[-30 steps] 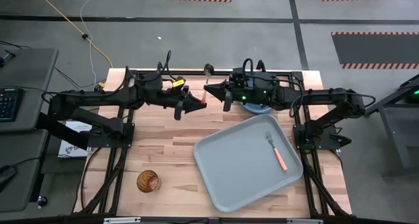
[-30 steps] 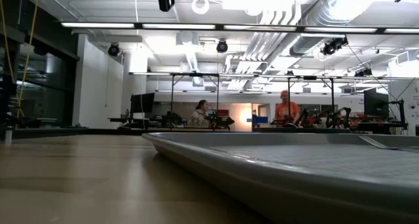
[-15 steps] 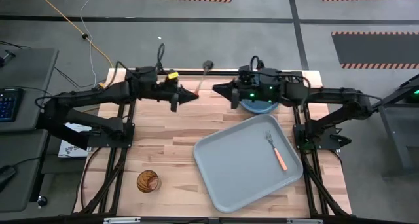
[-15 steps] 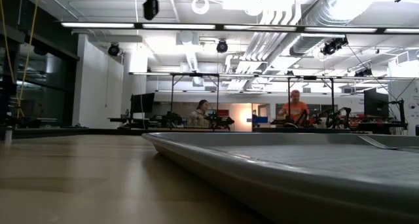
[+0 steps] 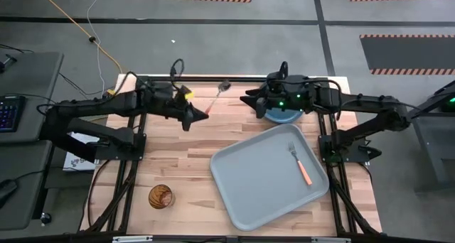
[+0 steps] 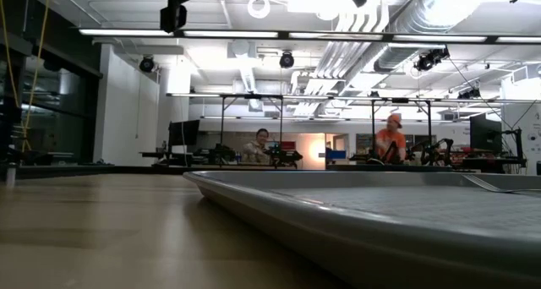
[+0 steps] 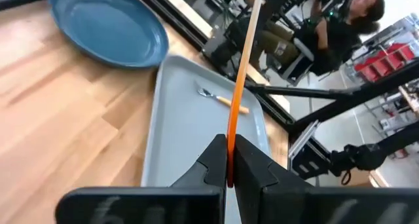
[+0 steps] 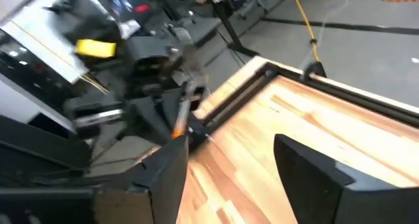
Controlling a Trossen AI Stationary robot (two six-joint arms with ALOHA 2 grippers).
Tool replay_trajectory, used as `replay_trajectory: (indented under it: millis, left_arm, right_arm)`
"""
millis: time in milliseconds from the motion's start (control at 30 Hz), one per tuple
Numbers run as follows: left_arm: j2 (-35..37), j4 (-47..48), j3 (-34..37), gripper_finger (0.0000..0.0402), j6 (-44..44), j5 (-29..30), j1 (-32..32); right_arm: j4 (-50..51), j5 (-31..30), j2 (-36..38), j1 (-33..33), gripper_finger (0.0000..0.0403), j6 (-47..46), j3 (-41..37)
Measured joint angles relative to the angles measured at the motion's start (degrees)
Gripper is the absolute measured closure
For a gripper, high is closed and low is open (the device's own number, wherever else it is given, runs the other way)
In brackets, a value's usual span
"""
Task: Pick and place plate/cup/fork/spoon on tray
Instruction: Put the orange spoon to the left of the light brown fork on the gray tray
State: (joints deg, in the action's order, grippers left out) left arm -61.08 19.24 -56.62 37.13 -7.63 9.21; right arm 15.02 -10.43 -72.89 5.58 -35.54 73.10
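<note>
The spoon [image 5: 217, 97], pinkish-red handle and silver bowl, is in the air above the table's far middle, with my left gripper [image 5: 203, 114] shut on it. My right gripper [image 5: 247, 101] stands open just right of it, holding nothing, above the left side of the teal-blue plate [image 5: 283, 117], which rests on the table at the far right. The orange-handled fork [image 5: 301, 164] lies flat on the grey-blue tray [image 5: 249, 186]. The amber cup [image 5: 161, 197] stands on the table at the near left. My left gripper pinches the spoon's handle near its free end [image 7: 230, 160] between its two fingers. The fingers come about level from the table's left. The spoon is lifted clear and sticks out past the fingertips, its bowl [image 5: 225, 85] toward the table's far right.
The tray lies askew on the table's right half. Bare wood [image 5: 178, 158] lies between cup and tray. Black frame rails [image 5: 234, 78] run along the table's edges. People sit in the room beyond [image 6: 390, 137].
My right gripper has opened, let go of the spoon and drawn back toward the table's right edge. My left gripper has shut on the handle and moved toward the left edge with the spoon, which has tipped from pointing far to slanting far-right.
</note>
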Motion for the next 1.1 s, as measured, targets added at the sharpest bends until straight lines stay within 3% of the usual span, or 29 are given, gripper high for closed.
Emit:
replay_trajectory:
  millis: [200, 467, 667, 933, 1100]
  left_arm:
    - [-5.5, -5.5, 0.0, 0.0401, 4.0, 6.8, -7.5]
    - [-11.3, -19.3, 0.0, 0.0401, 9.0, 3.9, -9.9]
    - [-9.7, -18.7, 0.1, 0.0401, 9.9, 4.4, -8.9]
    - [-3.8, -11.0, 0.1, 0.0401, 9.2, 12.3, -5.7]
    - [-4.9, -12.1, 0.1, 0.0402, 9.5, 9.6, -5.0]
  right_arm:
    - [-1.0, -3.4, -1.3, 0.0, 0.0178, -0.3, 0.0]
    - [-7.7, 0.0, -4.4, 0.1, 0.0178, 1.5, 0.0]
    - [-5.7, -0.4, -3.0, 0.9, 0.0178, 3.3, 0.0]
    - [-8.5, 3.3, -0.9, 2.3, 0.0178, 4.4, 0.0]
    - [-13.2, 2.4, -1.8, 2.3, 0.0178, 5.0, 0.0]
